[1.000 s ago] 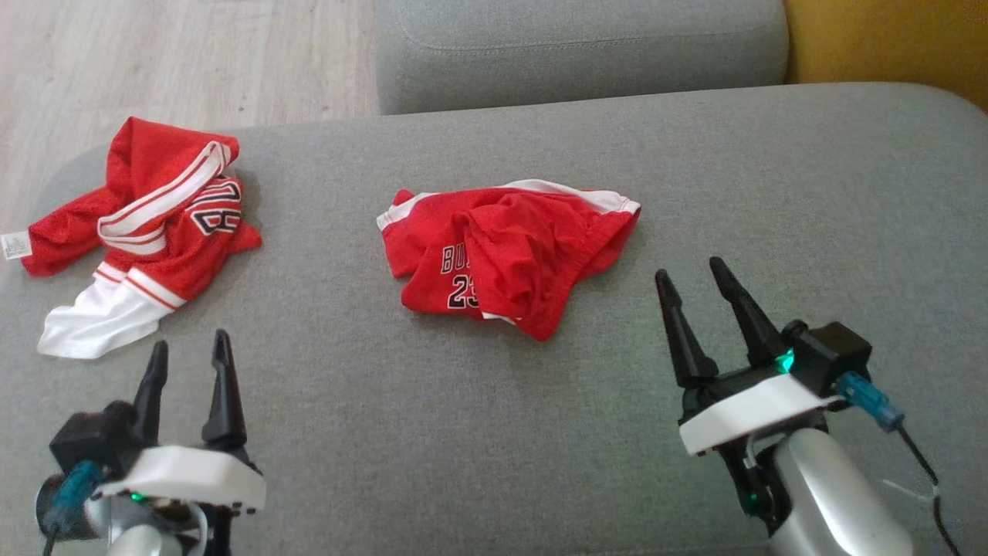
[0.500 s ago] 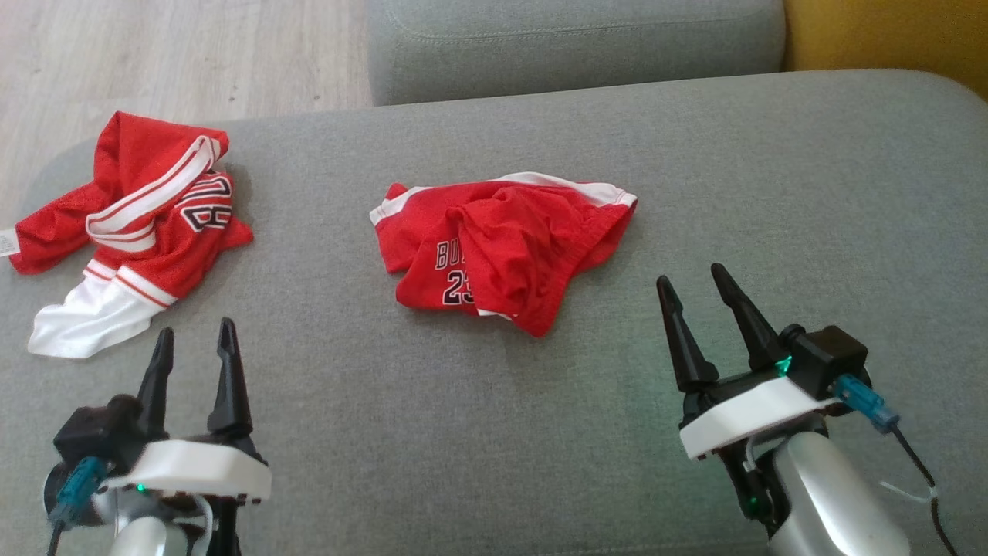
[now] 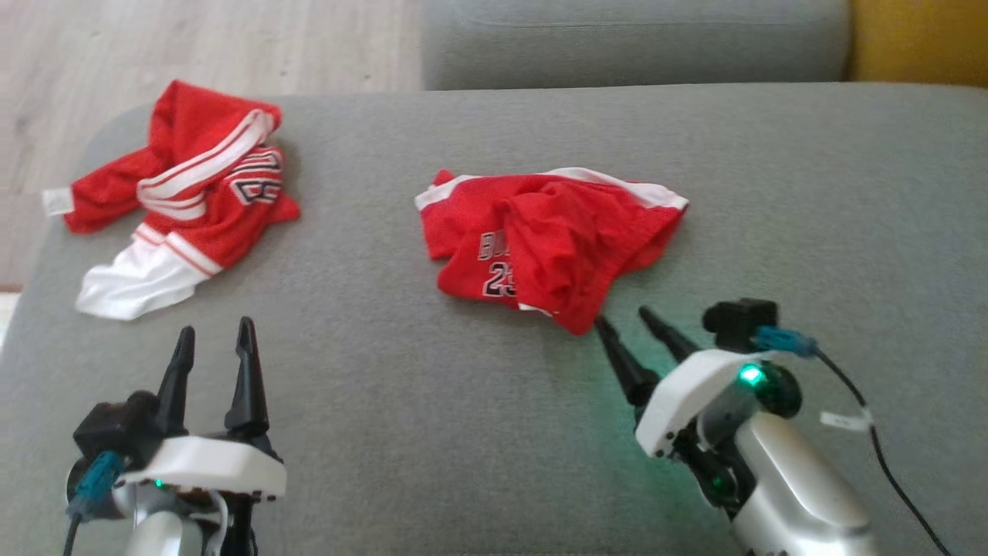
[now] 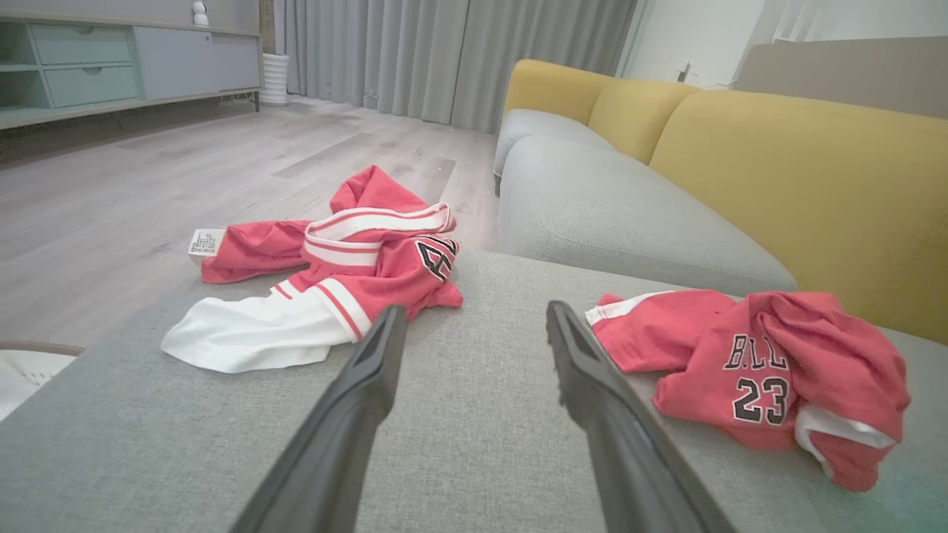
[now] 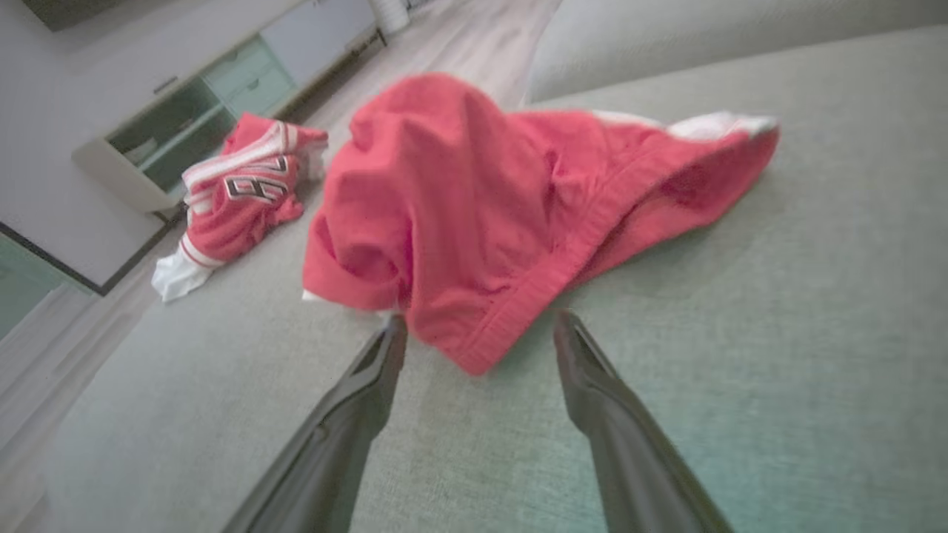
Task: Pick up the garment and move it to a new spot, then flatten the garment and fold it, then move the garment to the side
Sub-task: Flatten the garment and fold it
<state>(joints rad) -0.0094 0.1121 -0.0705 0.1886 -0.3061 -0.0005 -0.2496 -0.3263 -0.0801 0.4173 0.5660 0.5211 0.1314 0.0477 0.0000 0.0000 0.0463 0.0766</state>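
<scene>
A crumpled red garment (image 3: 552, 243) with white trim and the number 23 lies in the middle of the grey cushion (image 3: 386, 409); it also shows in the left wrist view (image 4: 770, 370) and the right wrist view (image 5: 489, 215). My right gripper (image 3: 621, 320) is open, its fingertips just short of the garment's near corner, which lies between them in the right wrist view (image 5: 478, 326). My left gripper (image 3: 216, 333) is open at the lower left, apart from any cloth and holding nothing (image 4: 474, 318).
A second red and white garment (image 3: 185, 197) lies bunched at the cushion's far left corner. Wooden floor (image 3: 154, 46) lies beyond the left edge. Another grey seat cushion (image 3: 633, 38) and a yellow backrest (image 3: 918, 38) stand behind.
My right gripper has swung left and forward to the garment's near corner. The head camera has shifted, so the whole scene sits further right. The left gripper has hardly moved.
</scene>
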